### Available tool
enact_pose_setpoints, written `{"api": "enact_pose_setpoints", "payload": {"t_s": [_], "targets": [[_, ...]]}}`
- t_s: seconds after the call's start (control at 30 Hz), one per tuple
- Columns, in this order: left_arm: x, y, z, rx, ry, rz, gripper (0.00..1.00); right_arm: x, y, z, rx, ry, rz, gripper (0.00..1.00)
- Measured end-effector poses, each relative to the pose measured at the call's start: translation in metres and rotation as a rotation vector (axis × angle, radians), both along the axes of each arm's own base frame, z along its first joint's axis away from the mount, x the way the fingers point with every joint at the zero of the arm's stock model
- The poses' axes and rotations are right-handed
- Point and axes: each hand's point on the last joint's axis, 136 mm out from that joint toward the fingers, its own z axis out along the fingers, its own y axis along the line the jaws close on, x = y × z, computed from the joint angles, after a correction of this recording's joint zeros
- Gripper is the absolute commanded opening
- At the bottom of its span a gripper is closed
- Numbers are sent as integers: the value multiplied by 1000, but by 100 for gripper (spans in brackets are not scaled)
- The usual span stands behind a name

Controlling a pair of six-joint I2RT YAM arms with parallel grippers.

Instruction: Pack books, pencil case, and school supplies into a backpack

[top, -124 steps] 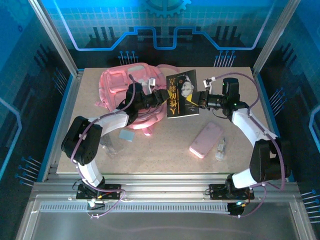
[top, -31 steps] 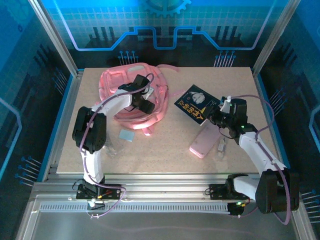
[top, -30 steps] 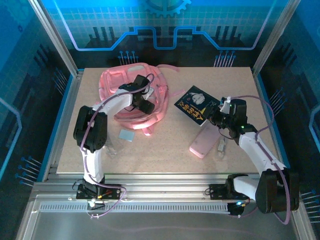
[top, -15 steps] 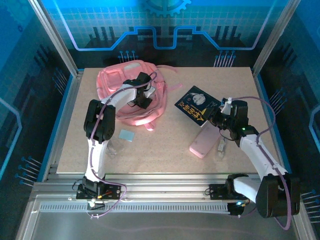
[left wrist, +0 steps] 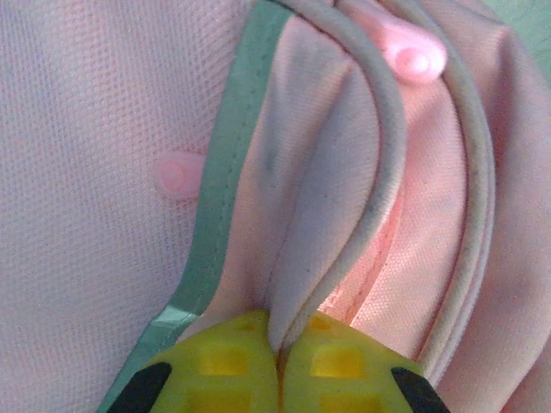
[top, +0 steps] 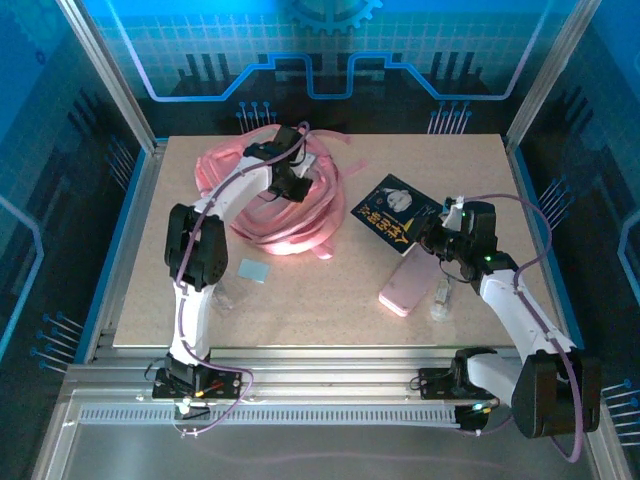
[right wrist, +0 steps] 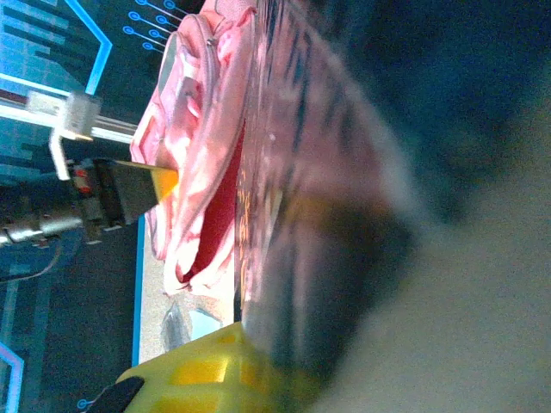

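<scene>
The pink backpack lies at the back left, its mouth pulled open. My left gripper is shut on a fold of its piped rim; in the left wrist view the yellow fingertips pinch that pale fabric. My right gripper is shut on the edge of the black book, which tilts above the table. The right wrist view has the book blurred and close against a yellow finger. The pale-pink pencil case lies flat below the book, with a clear oblong item beside it. A light-blue square sits near the left arm.
A crumpled clear wrapper lies by the left arm's base link. Pink straps trail from the backpack toward the back edge. Metal frame posts and rails border the table on every side.
My left gripper has shut on the backpack's rim and pulled it toward the back, spreading the mouth open. The right arm with the black book has moved down and to the right.
</scene>
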Motion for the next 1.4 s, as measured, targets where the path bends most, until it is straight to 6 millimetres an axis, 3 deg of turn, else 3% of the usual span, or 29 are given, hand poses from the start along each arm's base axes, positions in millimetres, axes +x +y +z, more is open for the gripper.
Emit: {"api": "enact_pose_setpoints", "payload": {"t_s": [0.23,0.43,0.57,0.77,1.07,1.27,1.4], "targets": [[-4,-22,58,-149,-17,37,0,-5,0,9,5,-23,5,0],[-4,-29,87,-275,4,71,0,0,13,26,70,-69,29,0],[-5,-30,94,-339,28,100,0,4,46,27,106,-85,105,0],[-2,-37,108,-424,32,138,0,15,96,0,148,-14,191,0],[-5,-49,127,-562,42,166,0,68,157,-7,244,-54,236,0],[-7,-51,122,-598,47,187,0,109,200,-43,253,-20,229,0],[-6,-52,121,-615,47,198,0,122,228,-71,257,-1,238,0]]}}
